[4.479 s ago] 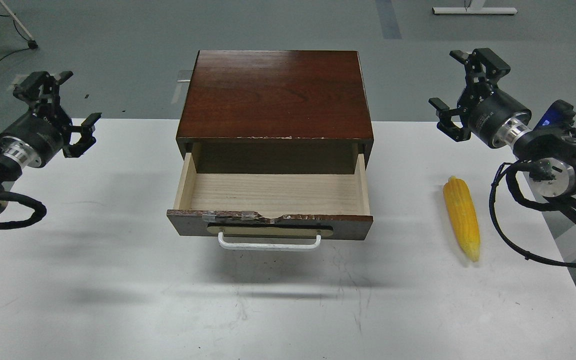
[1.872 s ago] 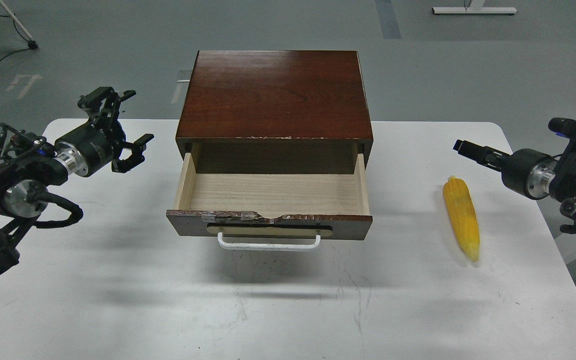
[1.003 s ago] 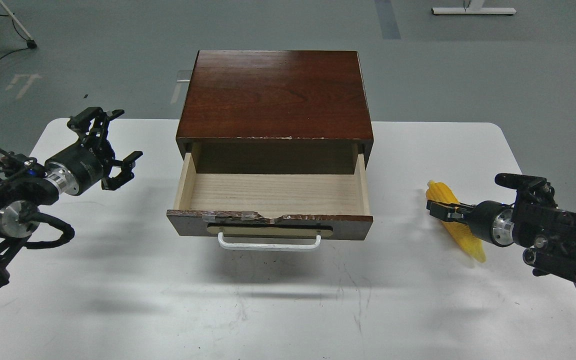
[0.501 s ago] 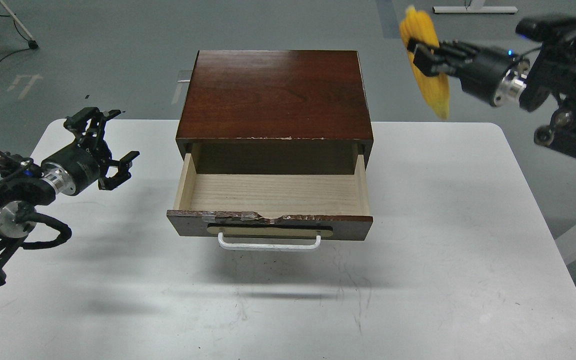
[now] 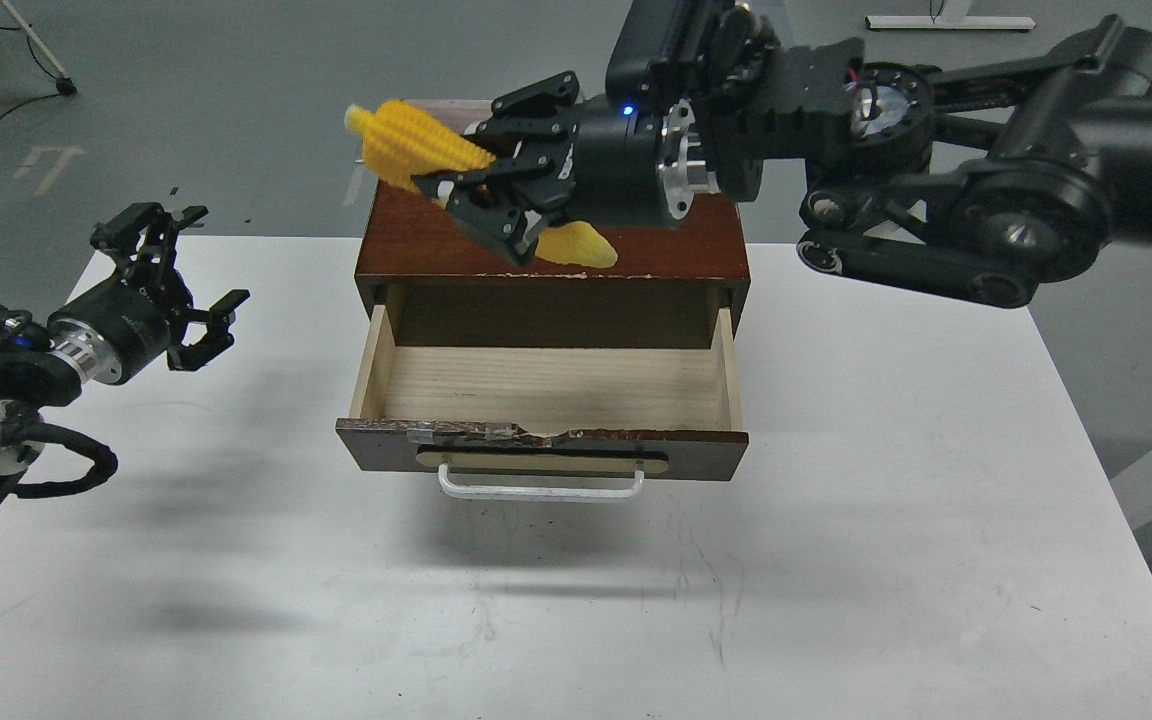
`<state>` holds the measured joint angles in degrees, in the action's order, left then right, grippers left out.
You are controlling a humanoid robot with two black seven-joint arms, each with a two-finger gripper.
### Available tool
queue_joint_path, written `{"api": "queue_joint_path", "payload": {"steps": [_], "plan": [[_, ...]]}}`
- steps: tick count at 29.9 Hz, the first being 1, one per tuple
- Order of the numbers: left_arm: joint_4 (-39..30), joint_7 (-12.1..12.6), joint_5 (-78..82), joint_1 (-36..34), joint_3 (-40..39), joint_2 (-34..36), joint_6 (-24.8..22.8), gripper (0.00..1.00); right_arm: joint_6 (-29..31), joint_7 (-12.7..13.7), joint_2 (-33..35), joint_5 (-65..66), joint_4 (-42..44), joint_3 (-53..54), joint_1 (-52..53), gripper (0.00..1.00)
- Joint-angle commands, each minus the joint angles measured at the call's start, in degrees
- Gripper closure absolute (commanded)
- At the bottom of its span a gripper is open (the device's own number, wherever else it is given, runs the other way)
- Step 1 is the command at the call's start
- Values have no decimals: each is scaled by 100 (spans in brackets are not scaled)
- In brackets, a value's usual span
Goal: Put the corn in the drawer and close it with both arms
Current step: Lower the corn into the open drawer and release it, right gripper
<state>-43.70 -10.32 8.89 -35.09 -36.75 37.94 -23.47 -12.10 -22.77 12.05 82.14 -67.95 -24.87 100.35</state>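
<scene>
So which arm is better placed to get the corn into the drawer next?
The right. Its pincer already grips the corn in the air above the cabinet, just behind the open drawer. The left pincer hangs open and empty off to the drawer's left.

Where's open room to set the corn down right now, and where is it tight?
The drawer floor is bare from side wall to side wall. The table is bare in front of the white handle and right of the cabinet. It is tight above the cabinet top, where the right gripper holds the corn, and at the table's left edge near the left gripper.
</scene>
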Motion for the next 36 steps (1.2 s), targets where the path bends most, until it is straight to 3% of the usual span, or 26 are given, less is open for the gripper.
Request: {"api": "queue_joint_path", "payload": {"steps": [1, 4, 5, 6, 7, 8, 9, 11, 25, 30, 32, 33, 36], "plan": [[2, -14, -11, 2, 1, 100, -17, 2, -12, -167, -282, 232, 194, -123, -182, 100], [2, -23, -11, 11, 1, 144, -44, 2, -3, -175, -458, 258, 291, -202, -252, 94], [2, -23, -11, 11, 1, 144, -44, 2, 23, -175, -493, 259, 282, -280, -244, 77], [2, -14, -11, 11, 1, 144, -44, 2, 32, -175, -537, 250, 282, -342, -244, 52], [2, -14, -11, 11, 1, 144, -44, 2, 32, -175, -537, 250, 282, -343, -244, 52], [2, -14, -11, 11, 1, 144, -35, 2, 32, -175, -555, 250, 282, -360, -244, 31], [2, -14, -11, 11, 1, 144, -17, 2, 32, -175, -563, 258, 273, -378, -235, 17], [2, -23, -11, 11, 1, 144, -43, 2, 50, -175, -572, 302, 265, -422, -182, 6], [37, -49, -11, 11, 1, 152, -52, 2, 50, -184, -230, 311, 44, -545, -147, 1], [37, -93, -11, -7, 1, 249, -8, 2, 76, -123, 157, -162, 308, 227, -217, 2], [46, -155, 50, -68, 79, 319, 27, 2, 469, 43, 455, -1570, 483, 849, -296, 4], [46, -155, 51, -68, 80, 319, 27, 2, 472, 44, 456, -1578, 484, 852, -296, 4], [46, -155, 165, -103, 89, 346, 35, 2, 1260, 377, 1069, -4651, 694, 1833, -567, 4]]}}
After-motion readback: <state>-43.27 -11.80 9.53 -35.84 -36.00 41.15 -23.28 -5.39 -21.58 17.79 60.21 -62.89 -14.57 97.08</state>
